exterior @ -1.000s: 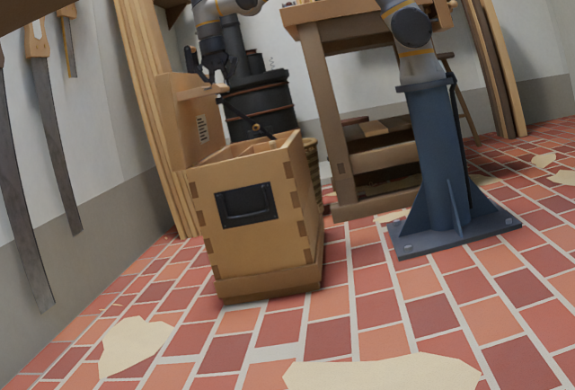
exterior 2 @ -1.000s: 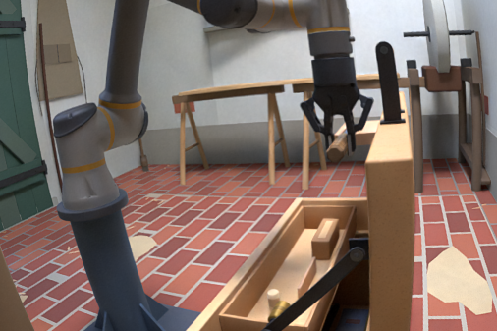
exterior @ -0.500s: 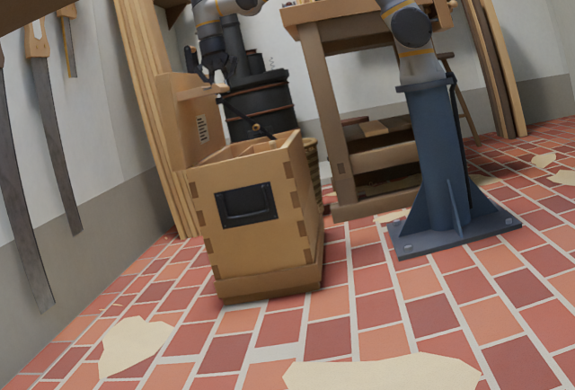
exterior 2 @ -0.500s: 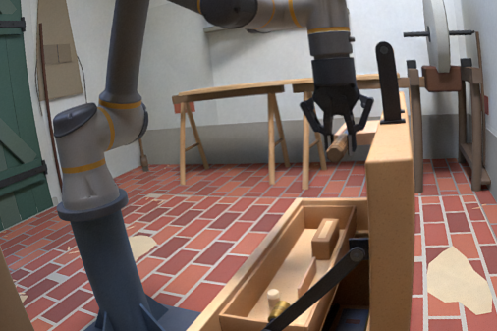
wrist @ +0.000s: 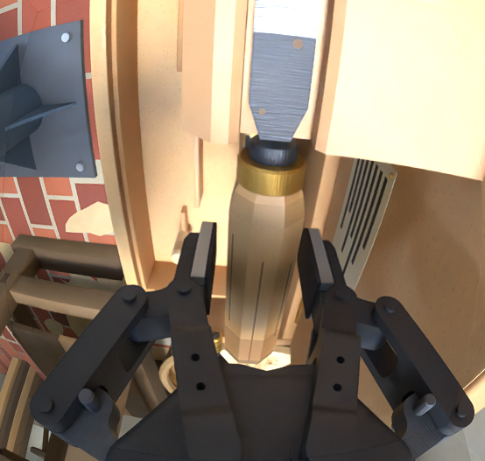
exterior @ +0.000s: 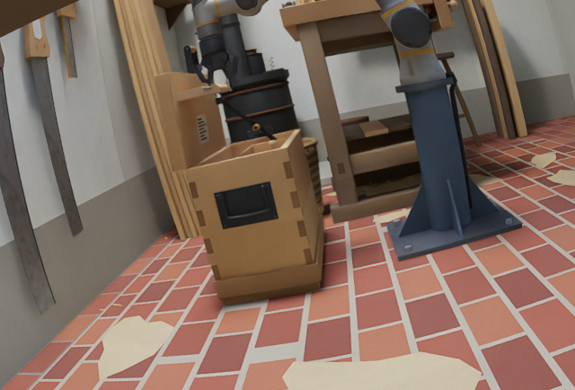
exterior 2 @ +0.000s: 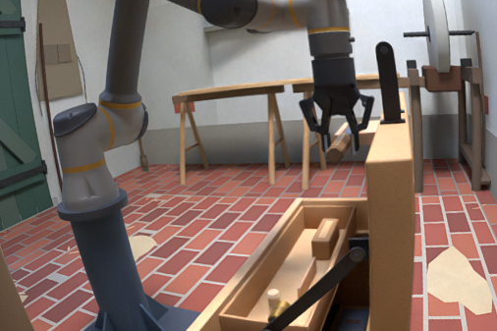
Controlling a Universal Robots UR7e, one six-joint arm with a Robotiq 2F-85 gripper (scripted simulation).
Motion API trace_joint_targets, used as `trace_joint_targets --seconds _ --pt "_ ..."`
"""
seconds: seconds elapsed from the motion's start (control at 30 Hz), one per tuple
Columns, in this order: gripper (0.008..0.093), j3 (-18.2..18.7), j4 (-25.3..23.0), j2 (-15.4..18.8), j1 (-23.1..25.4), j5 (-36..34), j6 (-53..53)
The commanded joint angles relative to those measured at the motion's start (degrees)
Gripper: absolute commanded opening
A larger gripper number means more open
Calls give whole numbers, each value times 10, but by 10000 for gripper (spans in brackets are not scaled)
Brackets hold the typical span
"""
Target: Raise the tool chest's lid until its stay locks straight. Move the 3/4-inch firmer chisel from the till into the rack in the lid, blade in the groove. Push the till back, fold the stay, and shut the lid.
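Note:
My gripper [wrist: 260,265] [exterior 2: 338,140] [exterior: 212,77] is open and holds nothing, its fingers standing either side of the firmer chisel's wooden handle [wrist: 262,270] at the top edge of the raised lid [exterior 2: 389,223] [exterior: 192,116]. The chisel's steel blade [wrist: 280,87] lies in the groove of the lid's rack, its brass ferrule just below the rack. The tool chest [exterior: 253,211] stands open on the brick floor, and the dark stay [exterior 2: 319,287] [exterior: 246,121] runs straight from chest to lid. The till [exterior 2: 294,262] holds a wooden block and a small brass-capped tool.
The arm's blue pedestal [exterior: 443,177] stands right of the chest, with a workbench [exterior: 362,98] behind it. A black stove [exterior: 260,102] and leaning boards [exterior: 144,98] stand behind the lid. Sawhorses [exterior 2: 231,124] and a grindstone [exterior 2: 437,26] line the far wall.

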Motion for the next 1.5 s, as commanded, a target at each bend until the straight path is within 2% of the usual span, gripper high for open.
trace_joint_targets --seconds 0.0,0.7,1.47 --pt "480 0 0 0 0 0 0" --pt "480 -6 10 -6 0 0 0" --pt "480 -29 54 -26 0 0 0"
